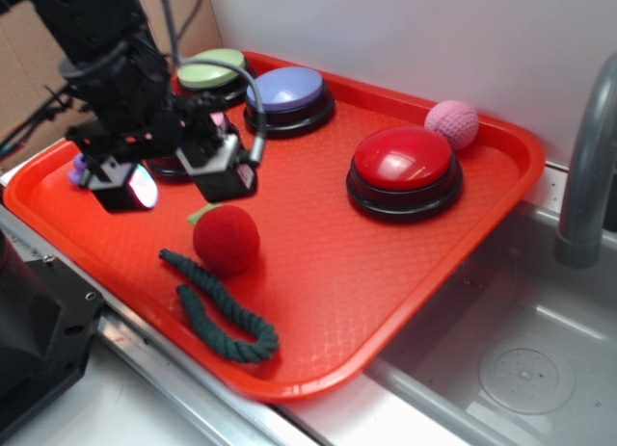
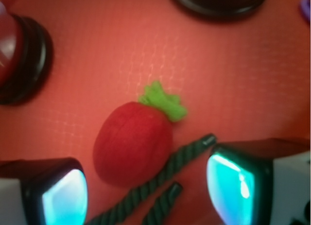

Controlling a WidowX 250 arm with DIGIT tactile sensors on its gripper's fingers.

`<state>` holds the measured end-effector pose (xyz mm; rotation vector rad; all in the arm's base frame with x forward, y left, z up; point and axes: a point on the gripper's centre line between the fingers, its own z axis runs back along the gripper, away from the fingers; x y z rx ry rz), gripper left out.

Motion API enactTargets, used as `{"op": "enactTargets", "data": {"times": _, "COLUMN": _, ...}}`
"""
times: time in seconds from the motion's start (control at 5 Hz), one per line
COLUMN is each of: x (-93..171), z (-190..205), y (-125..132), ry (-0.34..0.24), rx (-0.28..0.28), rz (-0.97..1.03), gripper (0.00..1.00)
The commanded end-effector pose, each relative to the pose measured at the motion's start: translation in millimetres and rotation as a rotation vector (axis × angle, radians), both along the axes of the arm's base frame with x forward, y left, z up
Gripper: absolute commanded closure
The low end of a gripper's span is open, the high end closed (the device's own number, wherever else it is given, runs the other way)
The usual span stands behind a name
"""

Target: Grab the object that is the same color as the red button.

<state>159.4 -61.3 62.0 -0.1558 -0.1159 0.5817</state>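
Fingers (image 2: 65, 198) spread wide, empty, above the red fuzzy ball (image 2: 132, 142) on an orange tray (image 1: 386, 273), probably beside a sink (image 1: 521, 369)

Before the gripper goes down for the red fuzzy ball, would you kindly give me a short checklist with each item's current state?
1. Target matches the glossy red dome button in colour: the small red fuzzy ball with a green leaf tab does. Ok.
2. Gripper open: fingers apart, nothing between them. Ok.
3. Ball centred between the fingers: in the wrist view it sits nearer the left finger. Not ok.
4. Grasp path clear: the dark green twisted rope lies against the ball, between the fingers. Not ok.
5. Pink textured ball out of the way: it lies at the tray's far edge. Ok.
6. Height above the ball: cannot tell.
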Motion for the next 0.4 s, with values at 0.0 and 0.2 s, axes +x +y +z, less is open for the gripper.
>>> {"op": "enactTargets", "data": {"times": 0.0, "x": 22.9, "z": -38.2, "y": -9.1, "ry": 0.078, "rx": -0.005, "rz": -0.047, "gripper": 0.0}}
{"op": "enactTargets", "data": {"times": 0.2, "x": 23.9, "z": -39.2, "y": -12.8, "ry": 0.083, "rx": -0.002, "rz": -0.06, "gripper": 1.0}}
